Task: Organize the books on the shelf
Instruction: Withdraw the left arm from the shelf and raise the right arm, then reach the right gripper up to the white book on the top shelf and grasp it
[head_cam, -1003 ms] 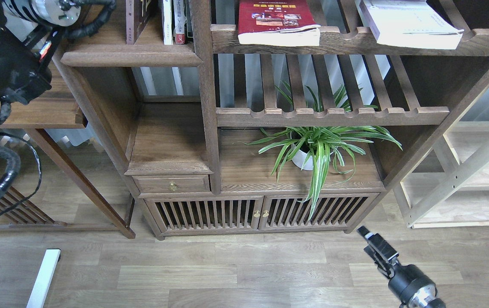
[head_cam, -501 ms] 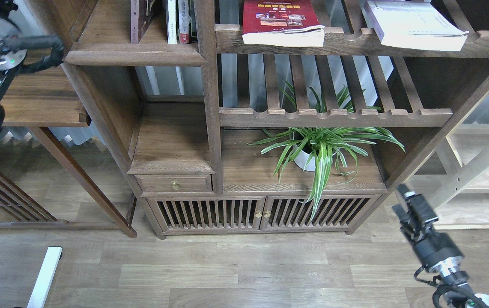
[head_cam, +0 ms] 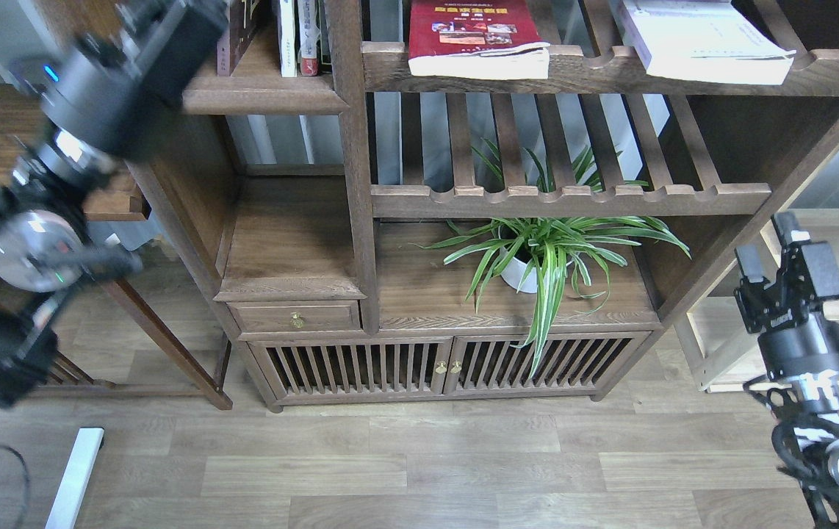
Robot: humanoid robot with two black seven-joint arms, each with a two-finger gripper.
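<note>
The shelf (head_cam: 265, 95) is a solid dark-brown board at the upper left of the bookcase. On it stand a maroon-brown book (head_cam: 232, 40) and a few thin upright books (head_cam: 297, 37). A red book (head_cam: 474, 33) with a yellow title lies flat on the slatted rack to the right. A pale white book (head_cam: 699, 37) lies flat further right on the same rack. My left gripper (head_cam: 184, 26) is blurred, in front of the shelf's left end next to the maroon-brown book. My right gripper (head_cam: 763, 239) is open and empty, low at the right, far from the books.
A spider plant in a white pot (head_cam: 530, 272) stands on the lower board, its leaves hanging over the cabinet doors (head_cam: 449, 364). A small drawer (head_cam: 294, 317) is to the left. A pale light-wood shelving unit (head_cam: 831, 353) stands behind my right gripper. A white bar (head_cam: 74, 477) lies on the floor.
My left arm has swung so that its gripper now sits up at the shelf's left end. My right gripper has risen and moved right, and now shows two spread fingers.
</note>
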